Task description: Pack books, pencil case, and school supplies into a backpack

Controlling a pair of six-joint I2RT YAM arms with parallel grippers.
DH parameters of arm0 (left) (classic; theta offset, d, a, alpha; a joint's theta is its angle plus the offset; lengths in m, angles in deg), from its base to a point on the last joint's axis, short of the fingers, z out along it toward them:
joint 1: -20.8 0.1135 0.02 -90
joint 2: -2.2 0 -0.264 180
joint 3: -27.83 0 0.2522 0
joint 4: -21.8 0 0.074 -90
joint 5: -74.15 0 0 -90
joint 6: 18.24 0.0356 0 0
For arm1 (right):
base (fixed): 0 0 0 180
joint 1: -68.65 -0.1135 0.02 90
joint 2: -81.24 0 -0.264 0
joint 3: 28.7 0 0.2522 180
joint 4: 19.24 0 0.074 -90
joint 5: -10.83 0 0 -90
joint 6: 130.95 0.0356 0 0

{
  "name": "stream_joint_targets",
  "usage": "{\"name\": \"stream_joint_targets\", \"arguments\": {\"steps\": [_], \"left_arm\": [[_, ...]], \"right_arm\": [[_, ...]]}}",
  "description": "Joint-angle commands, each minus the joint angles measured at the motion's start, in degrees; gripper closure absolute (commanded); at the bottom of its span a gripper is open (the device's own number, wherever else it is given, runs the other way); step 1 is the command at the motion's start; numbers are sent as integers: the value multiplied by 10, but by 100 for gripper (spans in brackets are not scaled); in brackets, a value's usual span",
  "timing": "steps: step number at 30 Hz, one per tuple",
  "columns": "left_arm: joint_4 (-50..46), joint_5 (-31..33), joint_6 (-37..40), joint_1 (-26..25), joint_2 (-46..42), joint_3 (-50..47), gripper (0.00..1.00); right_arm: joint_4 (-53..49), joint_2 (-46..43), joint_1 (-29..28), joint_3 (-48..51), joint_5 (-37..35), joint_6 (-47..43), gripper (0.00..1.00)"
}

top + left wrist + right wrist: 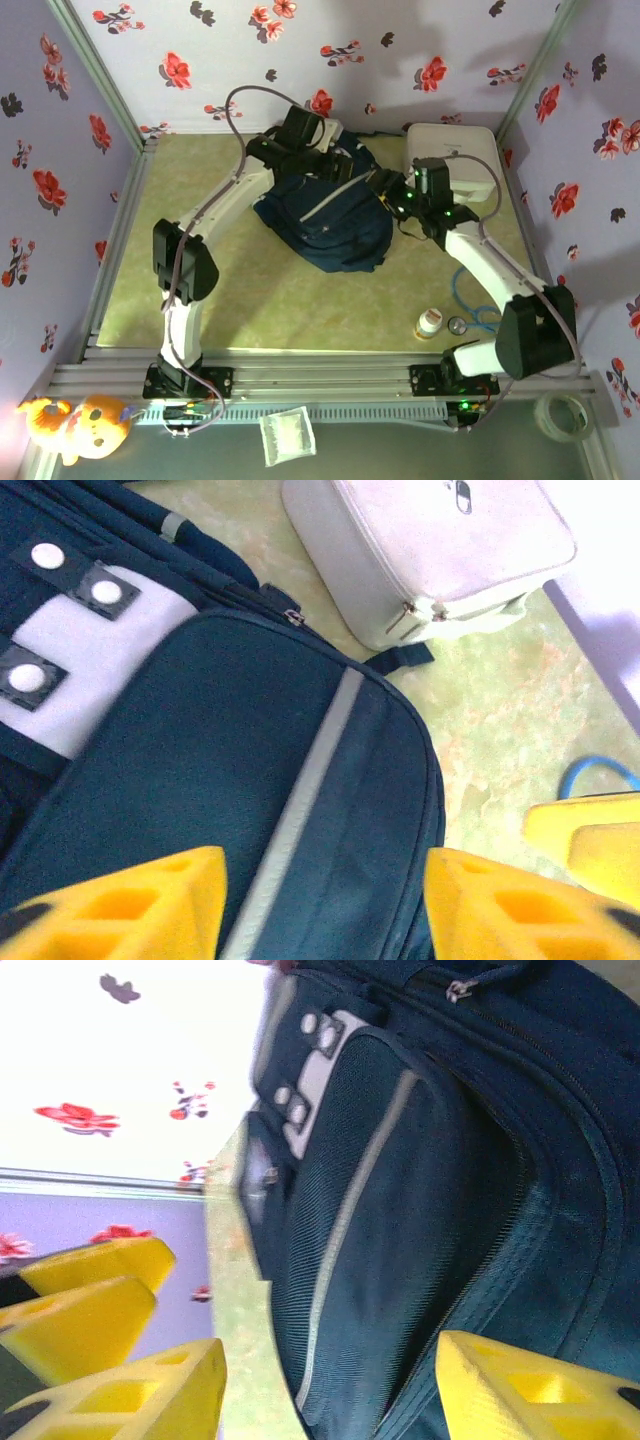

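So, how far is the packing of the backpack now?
Seemingly done: the large navy-blue fabric backpack lies filled out on the green table, and its zip looks closed where it can be seen. In hand: nothing; the left gripper and the right gripper stand open at the backpack. Possibly left: a small white bottle with an orange top stands on the table, apart from the backpack.

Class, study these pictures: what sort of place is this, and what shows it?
Probably a robot test booth: two robot arms bolted to a metal rail, flowered wall panels around the table, and a backpack laid out on it.
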Motion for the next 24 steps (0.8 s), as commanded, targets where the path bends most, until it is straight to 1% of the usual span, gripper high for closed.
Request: {"name": "stream_joint_targets", "arguments": {"steps": [1,3,5,8,10,11,13,14,16,21,24], "left_arm": [[55,-19,-19,11,-60,-88,35],[92,-25,-8,16,-101,-166,33],[119,-23,45,17,-141,-242,32],[126,-17,159,14,-193,-338,32],[139,6,257,12,-228,-393,31],[147,16,292,12,-238,-414,31],[160,18,386,12,-251,-451,31],[164,19,417,10,-253,-458,31],[177,22,457,10,-244,-463,31],[174,29,568,8,-199,-454,33],[176,35,617,6,-180,-447,33]], "right_arm": [[-74,-23,1,28,-49,-62,40],[-81,-29,0,36,-47,-65,39],[-89,-31,-3,40,-47,-73,38],[-97,-36,-8,45,-51,-80,37],[-98,-38,-9,46,-54,-81,35],[-98,-38,-10,45,-54,-82,35],[-94,-37,-12,43,-56,-81,34],[-92,-36,-13,42,-56,-80,33],[-91,-33,-15,38,-54,-78,33],[-91,-36,-16,37,-54,-75,32],[-92,-37,-16,39,-54,-74,31]]}}
